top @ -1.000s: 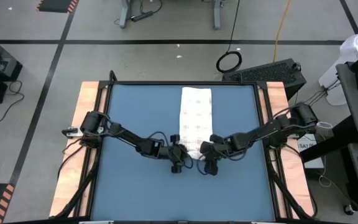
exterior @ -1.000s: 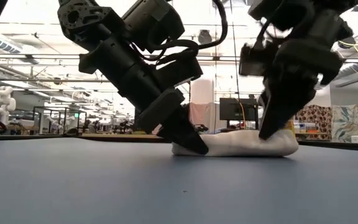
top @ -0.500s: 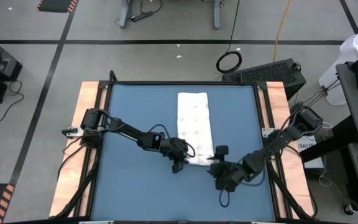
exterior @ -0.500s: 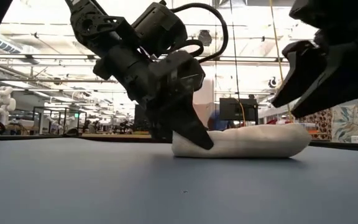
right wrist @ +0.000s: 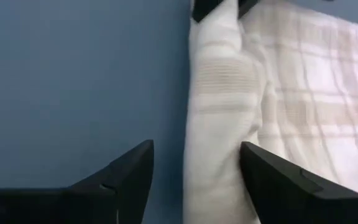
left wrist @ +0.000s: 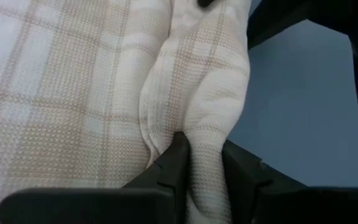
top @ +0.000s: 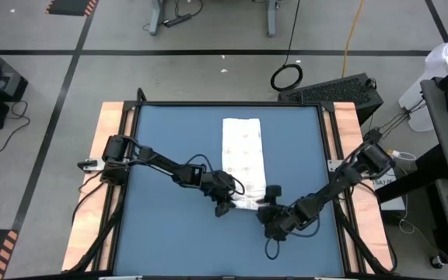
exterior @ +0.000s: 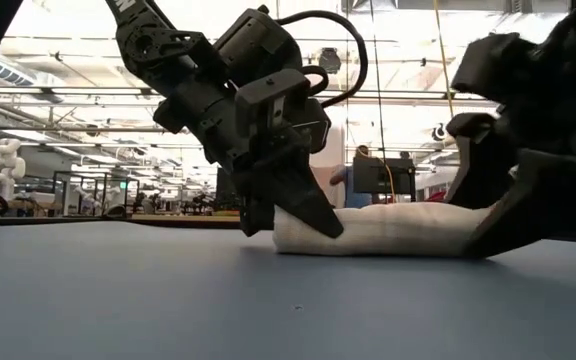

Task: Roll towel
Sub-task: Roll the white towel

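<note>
Pinching the towel's (left wrist: 197, 99) rolled end, left claw (left wrist: 201, 165); right claw (right wrist: 194, 168) open, apparently touching.

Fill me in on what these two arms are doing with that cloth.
They are rolling the towel on the blue table. The left gripper is shut on the rolled fold at the towel's near end. The right gripper is open at the other end of that fold, holding nothing. Most of the towel lies flat beyond the fold.

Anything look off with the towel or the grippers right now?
One thing: only the left gripper pinches the towel's rolled near end. The right gripper is open beside it, gripping nothing, so the roll is held at one end only.
</note>
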Robot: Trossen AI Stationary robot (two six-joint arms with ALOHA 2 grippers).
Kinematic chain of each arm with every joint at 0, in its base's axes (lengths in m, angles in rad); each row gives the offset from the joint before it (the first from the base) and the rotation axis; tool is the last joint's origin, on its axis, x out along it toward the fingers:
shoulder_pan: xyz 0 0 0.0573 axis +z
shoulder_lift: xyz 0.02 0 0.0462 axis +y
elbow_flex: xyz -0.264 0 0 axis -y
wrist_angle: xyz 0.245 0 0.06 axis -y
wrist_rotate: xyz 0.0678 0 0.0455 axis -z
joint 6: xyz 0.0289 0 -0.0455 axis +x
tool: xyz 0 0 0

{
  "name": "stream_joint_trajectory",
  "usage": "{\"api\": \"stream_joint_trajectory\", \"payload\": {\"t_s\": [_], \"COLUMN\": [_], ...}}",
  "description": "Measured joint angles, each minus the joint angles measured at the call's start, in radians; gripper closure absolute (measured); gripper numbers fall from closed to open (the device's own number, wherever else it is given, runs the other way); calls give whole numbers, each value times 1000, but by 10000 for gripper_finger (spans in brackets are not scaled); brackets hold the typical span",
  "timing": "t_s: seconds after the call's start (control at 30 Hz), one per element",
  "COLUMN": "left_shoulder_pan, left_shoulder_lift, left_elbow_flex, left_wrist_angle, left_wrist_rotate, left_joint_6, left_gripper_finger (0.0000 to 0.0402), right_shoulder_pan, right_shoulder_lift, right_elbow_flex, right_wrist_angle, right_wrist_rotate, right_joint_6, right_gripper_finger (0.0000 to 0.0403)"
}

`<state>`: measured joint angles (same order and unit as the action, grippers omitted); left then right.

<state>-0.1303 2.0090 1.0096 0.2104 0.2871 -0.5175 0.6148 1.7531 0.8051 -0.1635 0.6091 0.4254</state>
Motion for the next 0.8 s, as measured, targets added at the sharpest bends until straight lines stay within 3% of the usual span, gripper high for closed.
{"api": "stream_joint_trajectory", "payload": {"t_s": [0.17,0.53,0.67,0.8], "left_shoulder_pan": [0,-15,-18,-31], "left_shoulder_lift": [0,-17,-68,-148], "left_elbow_flex": [0,-2,-5,-6], "left_wrist_angle": [0,-8,-45,-83], "left_wrist_rotate": [1,-49,-85,-172], "left_joint_6": [4,64,100,159], "left_gripper_finger": [318,311,282,248], "right_shoulder_pan": [-73,-232,-257,-275], "right_shoulder_lift": [-1,-25,-28,-28], "right_elbow_flex": [1,4,3,3], "right_wrist_angle": [2,2,18,19], "right_wrist_rotate": [-85,-467,-582,-646], "right_joint_6": [106,188,205,244], "right_gripper_finger": [206,365,382,368]}}
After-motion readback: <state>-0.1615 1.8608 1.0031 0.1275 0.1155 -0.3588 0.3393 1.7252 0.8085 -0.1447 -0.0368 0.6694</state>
